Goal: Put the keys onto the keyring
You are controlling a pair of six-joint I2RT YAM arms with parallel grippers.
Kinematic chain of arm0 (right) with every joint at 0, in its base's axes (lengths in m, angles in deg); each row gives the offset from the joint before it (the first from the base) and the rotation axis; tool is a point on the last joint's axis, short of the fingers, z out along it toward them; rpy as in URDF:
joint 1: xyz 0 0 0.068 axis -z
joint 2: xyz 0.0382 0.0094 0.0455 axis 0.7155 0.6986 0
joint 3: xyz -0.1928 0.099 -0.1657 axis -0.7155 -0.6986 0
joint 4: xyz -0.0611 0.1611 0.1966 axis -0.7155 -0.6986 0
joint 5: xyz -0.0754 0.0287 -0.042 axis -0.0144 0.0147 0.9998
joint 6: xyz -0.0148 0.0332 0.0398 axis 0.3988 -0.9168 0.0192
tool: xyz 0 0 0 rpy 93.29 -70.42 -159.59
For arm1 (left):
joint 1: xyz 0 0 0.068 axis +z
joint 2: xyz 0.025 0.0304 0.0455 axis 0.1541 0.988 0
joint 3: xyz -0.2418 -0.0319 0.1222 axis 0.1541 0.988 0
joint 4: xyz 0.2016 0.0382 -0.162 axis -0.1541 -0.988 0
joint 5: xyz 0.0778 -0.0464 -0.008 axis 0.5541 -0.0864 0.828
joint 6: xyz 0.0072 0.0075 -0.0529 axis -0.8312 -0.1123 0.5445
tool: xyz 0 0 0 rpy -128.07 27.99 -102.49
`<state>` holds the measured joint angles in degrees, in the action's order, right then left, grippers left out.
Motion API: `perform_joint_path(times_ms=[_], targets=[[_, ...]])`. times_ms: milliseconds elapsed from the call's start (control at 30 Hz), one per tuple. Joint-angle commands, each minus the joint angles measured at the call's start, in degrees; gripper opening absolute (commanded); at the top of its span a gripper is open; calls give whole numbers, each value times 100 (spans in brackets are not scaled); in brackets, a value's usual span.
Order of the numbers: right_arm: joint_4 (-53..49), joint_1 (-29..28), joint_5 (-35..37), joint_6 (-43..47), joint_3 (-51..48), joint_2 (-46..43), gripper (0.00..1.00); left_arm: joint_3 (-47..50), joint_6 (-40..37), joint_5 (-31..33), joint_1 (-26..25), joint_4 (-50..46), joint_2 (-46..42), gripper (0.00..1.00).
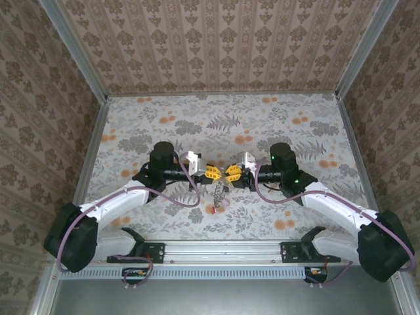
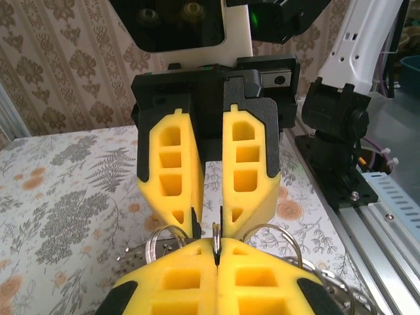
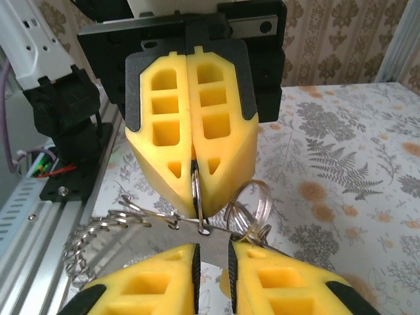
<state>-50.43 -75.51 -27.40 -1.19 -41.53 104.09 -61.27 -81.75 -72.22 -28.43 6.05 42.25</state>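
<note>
Okay, both arms meet tip to tip over the middle of the floral bench (image 1: 282, 125). Left pincer (image 2: 216, 245) is clamped tight, with a thin metal keyring (image 2: 215, 230) pinched edge-on between its yellow fingertips. The ring sticks out past the tips toward the other arm. Right pincer (image 3: 212, 249) faces it head-on with its jaws a narrow gap apart and nothing between them. Its tips sit just short of the ring's edge, and contact can't be told. More wire loops (image 2: 167, 229) fan out either side of the pinched ring. A silvery chain (image 1: 218, 191) hangs from the meeting point down toward the near edge of the bench, with a small red piece (image 1: 214, 210) at its low end. Individual keys are too small to tell from the chain.
</note>
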Motion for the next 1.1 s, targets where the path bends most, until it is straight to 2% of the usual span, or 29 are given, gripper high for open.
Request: perform_joint_path(times_ms=[0,233,467,800,867,967,1033,1067], targets=[[367,20,-303,-136,-16,-96,23,-8,189,-306,4,456,55,0],[608,-1,-295,-280,-6,-51,22,-17,354,-216,-99,817,255,0],[646,-41,-274,-284,-16,-57,21,49,608,208,-175,1372,462,0],[121,-20,-202,-53,-12,-314,23,26,-82,675,-223,496,395,0],[314,-32,164,-337,-121,-402,34,104,-21,852,-218,616,358,0],[784,-66,775,-886,-547,-749,42,188,278,1120,-215,964,322,0],[755,-117,1074,-1106,-709,-921,61,197,531,1254,-237,1191,326,0],[698,-145,1147,-1191,-754,-974,65,198,626,1349,-265,1296,339,0]])
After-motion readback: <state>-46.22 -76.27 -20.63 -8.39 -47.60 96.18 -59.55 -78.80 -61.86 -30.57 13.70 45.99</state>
